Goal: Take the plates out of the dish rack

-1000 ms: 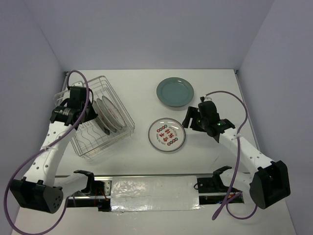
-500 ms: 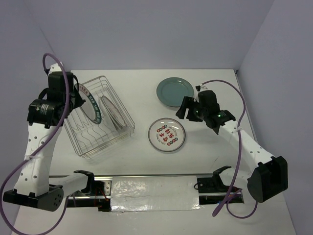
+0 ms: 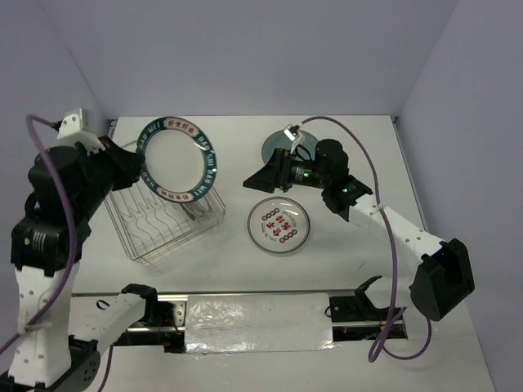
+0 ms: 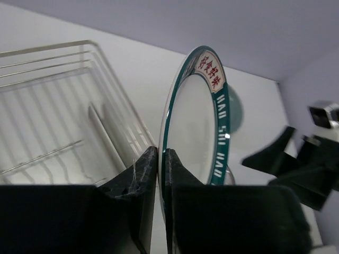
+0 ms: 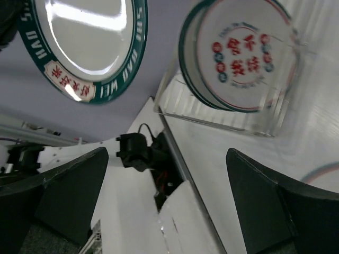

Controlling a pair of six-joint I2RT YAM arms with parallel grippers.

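1. The left gripper (image 4: 160,156) is pinched on the left rim of the teal-rimmed plate (image 3: 176,159). One finger lies on each face of the plate.
2. The teal-rimmed plate is held at a slant. In the top view it sits in the upper left of the frame, with its white centre and lettered rim facing the camera.
3. In that view the plate overlaps the upper right part of the dish rack (image 3: 147,230). In the left wrist view no wire of the rack touches the plate.
4. The dish rack stands on the table (image 3: 245,135) at the left of the frame, below the raised left arm.
5. At least two racked plates (image 5: 241,53) stand side by side in the dish rack. The one facing the right wrist camera is white with red centre marks.
6. The right gripper (image 5: 167,152) has its fingers spread wide, with nothing between them. In the top view it hangs at centre frame, pointing left toward the held plate and apart from it.
7. The grey-teal plate (image 3: 275,153) lies flat on the table in the upper centre, partly hidden by the right arm.
8. The red-marked plate (image 3: 279,224) lies flat on the table at centre, just below the right gripper and to the right of the dish rack.
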